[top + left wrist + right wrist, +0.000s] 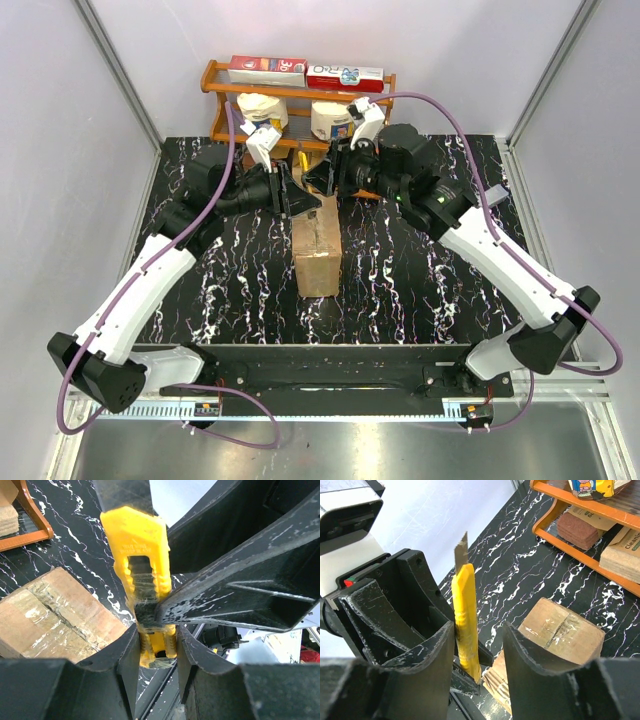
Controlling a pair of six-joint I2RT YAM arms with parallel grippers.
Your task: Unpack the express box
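The express box (318, 255), a brown taped carton, stands at the middle of the black marbled table; its taped top also shows in the wrist views (50, 615) (565, 630). Above its far end both arms meet. My left gripper (295, 195) (157, 635) is shut on the handle end of a yellow utility knife (142, 565) (465, 615), whose blade is extended. My right gripper (325, 180) (477, 630) stands open around the same knife: one finger (430, 665) touches the handle, and the other finger (535, 670) is clear of it.
An orange wooden rack (300, 95) (580, 525) stands against the back wall just behind the grippers, holding red cartons on top and white cups below. White walls close in the sides. The arm bases sit at the near edge.
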